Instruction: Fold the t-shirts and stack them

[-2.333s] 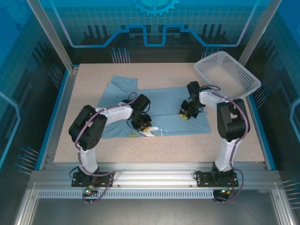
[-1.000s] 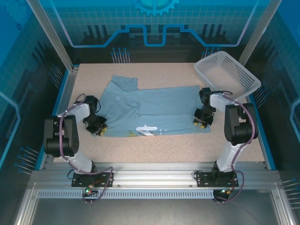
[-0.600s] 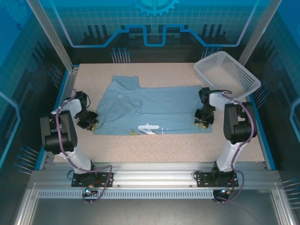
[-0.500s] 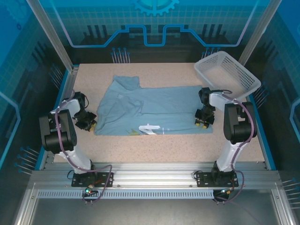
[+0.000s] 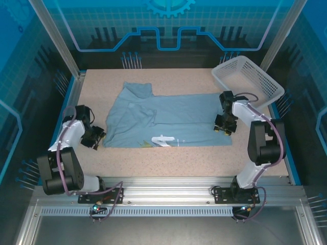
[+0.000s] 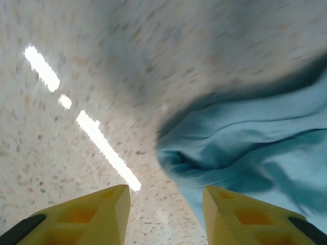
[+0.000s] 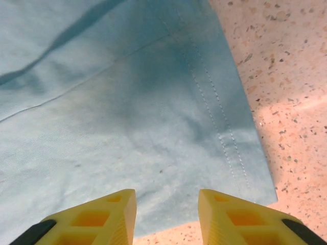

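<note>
Our left gripper [image 5: 97,137] has come over from the middle of the t-shirt's front to just beyond its edge farthest from the basket [image 5: 265,81]. The right gripper [image 5: 223,126] has opened too, over the hem on the basket's side. Both stand partly open and empty. We judge this fold laid flat and the next fold due.

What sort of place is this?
Probably a robot lab test cell: left arm and right arm bolted to a metal frame, a table walled by blue panels, a t-shirt and basket as props.
</note>
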